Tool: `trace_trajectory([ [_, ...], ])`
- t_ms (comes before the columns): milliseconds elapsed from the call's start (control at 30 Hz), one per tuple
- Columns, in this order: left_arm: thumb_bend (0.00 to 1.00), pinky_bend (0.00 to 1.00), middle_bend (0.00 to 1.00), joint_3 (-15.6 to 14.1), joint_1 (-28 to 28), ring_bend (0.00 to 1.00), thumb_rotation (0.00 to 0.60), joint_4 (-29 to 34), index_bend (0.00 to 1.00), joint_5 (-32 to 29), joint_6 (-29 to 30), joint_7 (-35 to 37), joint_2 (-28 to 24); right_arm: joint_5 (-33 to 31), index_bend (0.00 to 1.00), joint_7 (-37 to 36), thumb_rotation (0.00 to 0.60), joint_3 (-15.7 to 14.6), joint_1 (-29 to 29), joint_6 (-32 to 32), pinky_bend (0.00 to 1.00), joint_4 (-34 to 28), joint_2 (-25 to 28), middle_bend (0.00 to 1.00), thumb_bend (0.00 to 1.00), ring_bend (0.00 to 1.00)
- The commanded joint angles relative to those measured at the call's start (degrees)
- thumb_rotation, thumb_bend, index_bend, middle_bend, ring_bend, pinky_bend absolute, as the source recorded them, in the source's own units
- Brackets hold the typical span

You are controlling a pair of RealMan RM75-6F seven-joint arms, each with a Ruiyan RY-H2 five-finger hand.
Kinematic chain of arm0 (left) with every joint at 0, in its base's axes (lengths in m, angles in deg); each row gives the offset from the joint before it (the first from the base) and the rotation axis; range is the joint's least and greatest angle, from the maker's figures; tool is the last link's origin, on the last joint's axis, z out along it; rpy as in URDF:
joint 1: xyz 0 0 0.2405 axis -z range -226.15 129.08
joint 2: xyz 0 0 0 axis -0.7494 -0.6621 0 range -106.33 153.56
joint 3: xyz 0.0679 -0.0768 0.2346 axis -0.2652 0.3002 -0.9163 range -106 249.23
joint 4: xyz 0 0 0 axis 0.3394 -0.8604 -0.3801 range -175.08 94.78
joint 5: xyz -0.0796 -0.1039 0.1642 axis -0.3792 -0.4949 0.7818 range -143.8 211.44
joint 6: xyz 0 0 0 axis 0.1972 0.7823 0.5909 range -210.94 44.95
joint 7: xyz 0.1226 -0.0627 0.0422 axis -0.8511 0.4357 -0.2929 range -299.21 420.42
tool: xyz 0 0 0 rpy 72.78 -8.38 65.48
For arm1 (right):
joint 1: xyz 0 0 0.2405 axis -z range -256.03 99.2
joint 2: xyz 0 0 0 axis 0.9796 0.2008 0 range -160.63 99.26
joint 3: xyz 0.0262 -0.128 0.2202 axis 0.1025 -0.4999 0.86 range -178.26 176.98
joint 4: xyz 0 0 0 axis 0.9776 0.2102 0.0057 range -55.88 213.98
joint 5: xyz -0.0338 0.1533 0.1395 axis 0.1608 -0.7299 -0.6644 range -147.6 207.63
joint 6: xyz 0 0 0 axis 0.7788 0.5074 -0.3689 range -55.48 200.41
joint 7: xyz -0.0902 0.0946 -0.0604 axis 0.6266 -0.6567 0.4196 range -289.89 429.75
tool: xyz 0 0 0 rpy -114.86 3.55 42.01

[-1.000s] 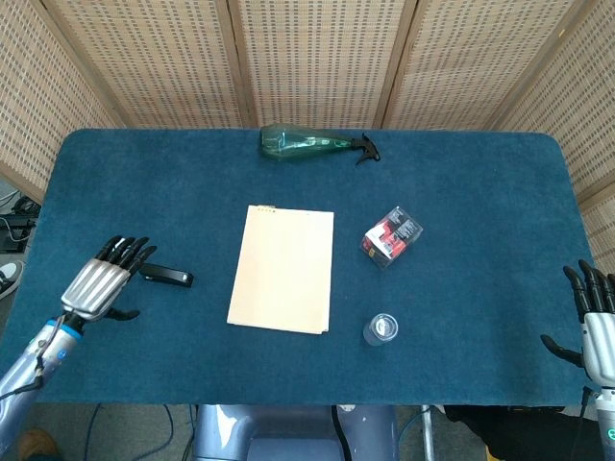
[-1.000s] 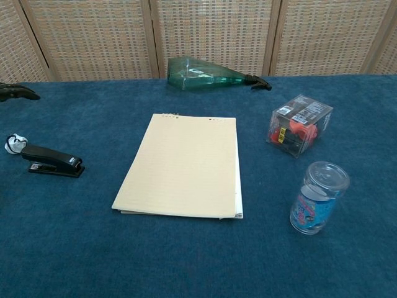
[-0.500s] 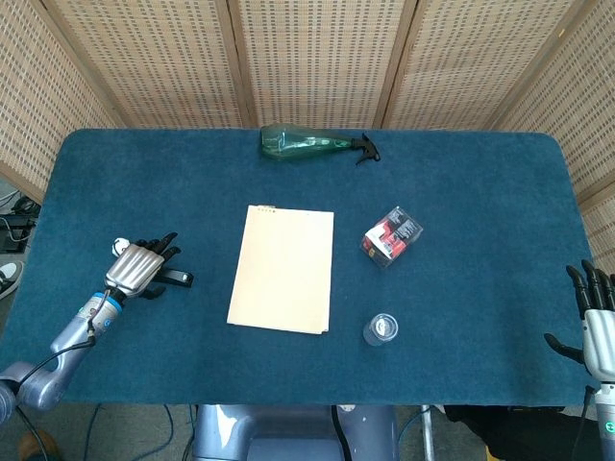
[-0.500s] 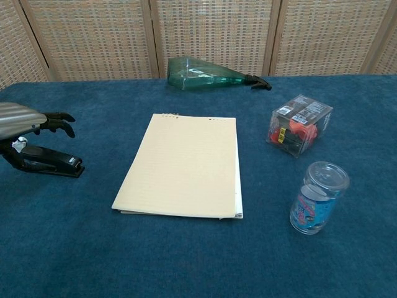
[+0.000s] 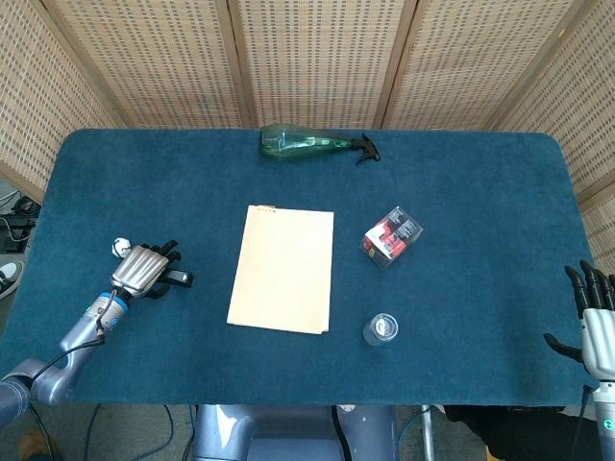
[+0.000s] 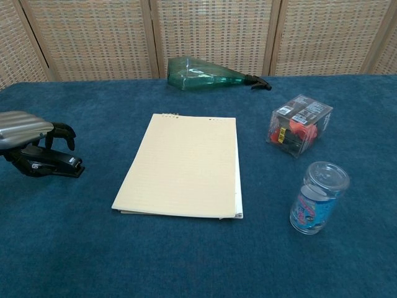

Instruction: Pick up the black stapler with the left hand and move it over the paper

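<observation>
The black stapler [image 6: 54,165] lies on the blue table cloth [image 5: 461,192] left of the paper, its tip [image 5: 182,279] pointing toward the pad. My left hand [image 6: 26,127] sits directly over the stapler's rear, fingers [image 6: 64,133] curled down along its far side; in the head view the left hand [image 5: 142,269] hides most of it. Whether the fingers actually clamp the stapler is not visible. The cream paper pad [image 5: 282,269] lies flat at the table's middle, also in the chest view [image 6: 183,164]. My right hand [image 5: 596,322] hangs at the far right edge, fingers spread, holding nothing.
A green spray bottle [image 5: 309,143] lies on its side at the back. A clear box with red contents [image 5: 391,236] and a small lidded plastic jar [image 5: 381,329] stand right of the pad. A small white object [image 5: 120,246] lies beside my left hand.
My left hand came in from the left and lowered onto the stapler, and its fingers have curled down around it. The stapler and the right hand have not moved.
</observation>
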Motion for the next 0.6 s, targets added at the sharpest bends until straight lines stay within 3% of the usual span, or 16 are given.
trace_trajectory([
  [33, 0.33, 0.41, 0.20, -0.12, 0.02, 0.41, 0.600, -0.86, 0.31, -0.22, 0.50, -0.21, 0.87, 0.00, 0.00, -0.05, 0.600, 0.00, 0.03, 0.04, 0.00, 0.02, -0.01, 0.00, 0.00, 0.00],
  [233, 0.35, 0.47, 0.33, -0.27, -0.04, 0.50, 0.600, -1.68, 0.41, -1.18, 0.54, -0.38, 2.06, -0.10, 0.00, -0.18, 0.600, 0.01, 0.03, -0.02, 0.00, 0.09, 0.04, 0.00, 0.00, 0.00],
  [467, 0.55, 0.54, 0.46, 0.00, -0.06, 0.60, 0.600, -0.95, 0.56, -2.21, 1.69, -2.88, 1.95, -0.10, 0.00, -0.39, 0.600, 0.01, 0.05, -0.01, 0.00, 0.08, 0.10, 0.00, 0.00, 0.00],
  [600, 0.61, 0.55, 0.47, 0.11, -0.07, 0.60, 0.600, -0.19, 0.58, -2.19, 2.60, -3.46, 1.20, -0.19, 0.00, -0.51, 0.600, 0.06, 0.05, -0.04, 0.00, 0.10, 0.13, 0.00, 0.00, 0.00],
])
